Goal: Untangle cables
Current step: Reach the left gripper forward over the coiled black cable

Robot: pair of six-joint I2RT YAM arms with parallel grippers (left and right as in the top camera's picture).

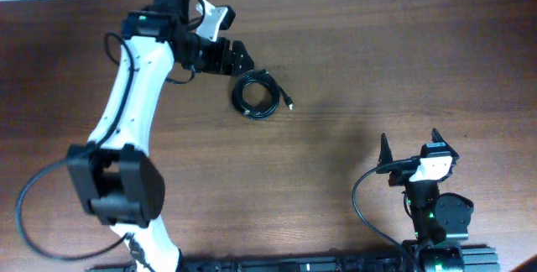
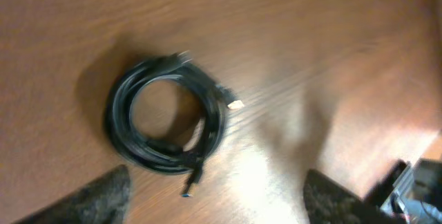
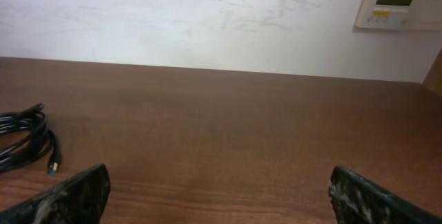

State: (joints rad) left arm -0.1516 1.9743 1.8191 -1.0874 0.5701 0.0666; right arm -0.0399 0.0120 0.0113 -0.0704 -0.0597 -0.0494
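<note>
Wooden table (image 1: 352, 45): cables (image 1: 256, 94) coiled upper centre — left gripper (image 1: 242, 59) alongside, fingers spread for a probable grasp; right gripper (image 1: 411, 149) spread, idle lower right.

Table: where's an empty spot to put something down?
Free: the wide bare table between the cables and the right gripper. Crowded: around the cables, where the left gripper sits close.

Even light — left wrist view blurs the cables (image 2: 119, 124), glare on table (image 2: 271, 174).
</note>
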